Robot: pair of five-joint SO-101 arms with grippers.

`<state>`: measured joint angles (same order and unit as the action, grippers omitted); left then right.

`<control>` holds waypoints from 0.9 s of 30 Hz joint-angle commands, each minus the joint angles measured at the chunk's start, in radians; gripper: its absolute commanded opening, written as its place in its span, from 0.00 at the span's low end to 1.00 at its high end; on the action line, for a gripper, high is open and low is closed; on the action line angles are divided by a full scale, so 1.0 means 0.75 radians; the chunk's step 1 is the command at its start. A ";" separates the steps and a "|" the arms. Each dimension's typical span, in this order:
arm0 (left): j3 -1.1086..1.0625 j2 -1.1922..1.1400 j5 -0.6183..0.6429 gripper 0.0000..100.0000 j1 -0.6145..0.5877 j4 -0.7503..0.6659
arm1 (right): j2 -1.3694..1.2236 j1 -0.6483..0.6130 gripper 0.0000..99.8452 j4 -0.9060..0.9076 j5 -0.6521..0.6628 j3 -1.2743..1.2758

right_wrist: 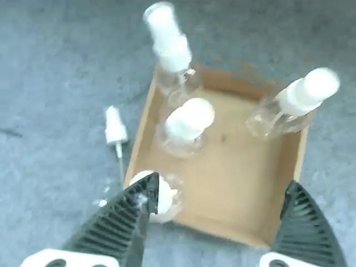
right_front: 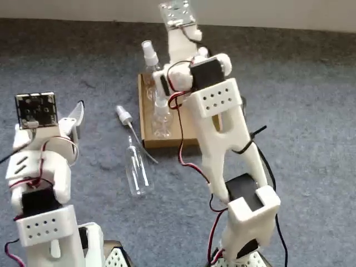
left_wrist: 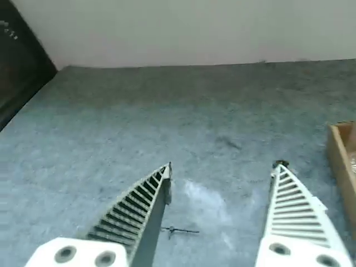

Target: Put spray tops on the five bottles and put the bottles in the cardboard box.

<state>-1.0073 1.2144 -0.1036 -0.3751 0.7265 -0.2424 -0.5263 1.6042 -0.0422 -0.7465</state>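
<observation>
R gripper point(right_wrist: 221, 192), jaws spread, above cardboard box point(right_wrist: 140, 133) w/ 4 capped bottles point(right_wrist: 186, 125) inside. L gripper point(left_wrist: 221, 167) also spread, over carpet point(left_wrist: 167, 111). Uncapped bottle point(right_front: 136, 169) lies beside loose spray top point(right_front: 123, 115).

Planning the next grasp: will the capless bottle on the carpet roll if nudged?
The bottle lies on its round side, so it may roll. It looks clear and empty, so probably light and easily shoved.

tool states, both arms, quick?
Left tool: open, empty.
Right tool: open, empty, above the box.
</observation>
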 commanded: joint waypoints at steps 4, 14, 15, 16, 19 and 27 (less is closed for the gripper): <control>0.778 -0.662 0.008 0.26 -0.263 0.293 | 0.089 -0.316 0.29 0.208 0.008 -0.079; 1.666 -1.349 -0.088 0.27 -0.668 0.559 | 0.085 -0.629 0.29 0.142 -0.256 0.251; 1.703 -1.396 -0.088 0.27 -0.684 0.563 | 0.085 -0.641 0.29 0.107 -0.260 0.312; 1.726 -1.437 -0.088 0.27 -0.699 0.563 | 0.081 -0.641 0.29 0.066 -0.260 0.373; 1.740 -1.517 -0.090 0.27 -0.727 0.554 | 0.085 -0.617 0.29 -0.075 -0.262 0.602; 1.742 -1.615 -0.149 0.27 -0.729 0.552 | 0.163 -0.623 0.29 -0.384 -0.360 1.010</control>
<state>0.2417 0.0054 -0.2048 -0.9229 1.1439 -0.2071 -0.9958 1.3817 -0.2816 -0.0345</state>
